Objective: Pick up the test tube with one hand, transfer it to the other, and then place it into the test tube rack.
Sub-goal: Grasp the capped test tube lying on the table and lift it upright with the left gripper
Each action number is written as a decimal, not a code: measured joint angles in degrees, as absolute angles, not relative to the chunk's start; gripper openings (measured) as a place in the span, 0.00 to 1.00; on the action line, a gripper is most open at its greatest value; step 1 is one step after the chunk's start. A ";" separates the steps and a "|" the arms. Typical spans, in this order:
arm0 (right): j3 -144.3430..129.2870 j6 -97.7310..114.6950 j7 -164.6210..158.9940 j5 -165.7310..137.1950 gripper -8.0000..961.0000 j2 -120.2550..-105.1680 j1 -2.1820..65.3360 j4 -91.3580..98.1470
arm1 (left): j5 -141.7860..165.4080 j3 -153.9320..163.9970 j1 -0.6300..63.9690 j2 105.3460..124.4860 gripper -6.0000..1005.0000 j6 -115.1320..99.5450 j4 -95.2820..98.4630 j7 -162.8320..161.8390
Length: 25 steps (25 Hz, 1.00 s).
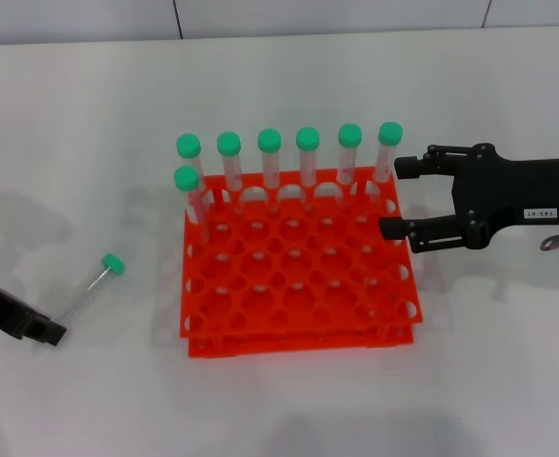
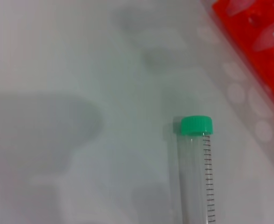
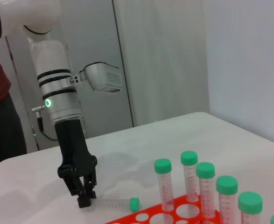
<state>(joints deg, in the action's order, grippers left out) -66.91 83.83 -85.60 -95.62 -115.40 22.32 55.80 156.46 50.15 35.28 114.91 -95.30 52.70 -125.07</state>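
The white table (image 1: 289, 400) carries two things directly. The orange-red test tube rack (image 1: 298, 286) stands near the middle, w/ seven green-capped tubes upright in its far rows. One test tube (image 1: 93, 286) lies flat on the table, well apart from the rack, on robot's left side.

Open table (image 1: 89, 143) surrounds the lying test tube (image 1: 93, 283), well apart from the rack (image 1: 298, 286). The left gripper (image 1: 46, 331) sits at its bottom end. Seven upright tubes (image 1: 269, 157) crowd the rack's far rows; the right gripper (image 1: 393, 198), jaws spread, blocks its right edge.
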 joint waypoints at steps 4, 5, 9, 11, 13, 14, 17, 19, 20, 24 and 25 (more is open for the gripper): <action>-67.04 83.82 -85.60 -95.44 0.81 -115.40 22.33 55.88 | 156.85 49.87 35.93 114.80 0.20 -94.49 51.73 -125.38; -67.06 83.82 -85.60 -95.39 0.81 -115.40 22.32 55.89 | 156.91 49.84 35.94 114.82 0.20 -94.34 51.74 -125.38; -67.16 83.82 -85.61 -95.24 0.81 -115.40 22.32 56.07 | 156.81 49.76 35.95 114.86 0.20 -94.12 51.71 -125.32; -67.16 83.83 -85.61 -95.20 0.81 -115.40 22.33 56.14 | 156.72 49.77 35.94 114.85 0.20 -94.12 51.81 -125.25; -67.15 83.83 -85.61 -95.14 0.81 -115.40 22.33 56.22 | 156.46 49.66 35.93 114.77 0.20 -94.27 52.05 -125.26; -67.15 83.84 -85.61 -95.12 0.81 -115.40 22.33 56.26 | 156.10 49.37 35.94 114.56 0.20 -94.37 52.15 -125.27; -67.14 83.83 -85.60 -95.10 0.81 -115.40 22.33 56.28 | 155.72 48.53 36.09 114.24 0.20 -94.45 52.30 -125.05; -67.14 83.82 -85.60 -95.09 0.81 -115.40 22.32 56.28 | 155.47 48.22 36.16 114.06 0.20 -94.45 52.67 -124.90; -67.15 83.81 -85.60 -95.06 0.81 -115.40 22.30 56.28 | 155.18 48.01 36.17 113.97 0.20 -94.45 53.09 -124.82; -67.14 83.65 -85.61 -94.99 0.80 -115.40 22.27 56.20 | 153.12 44.75 36.06 113.86 0.20 -94.13 55.38 -123.78; -67.14 83.59 -85.60 -94.98 0.80 -115.40 22.27 56.16 | 153.12 44.75 36.06 113.86 0.20 -94.13 55.38 -123.78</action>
<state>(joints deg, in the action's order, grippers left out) -67.14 83.59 -85.60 -94.98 -115.40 22.27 56.16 153.12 44.75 36.06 113.86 -94.13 55.38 -123.78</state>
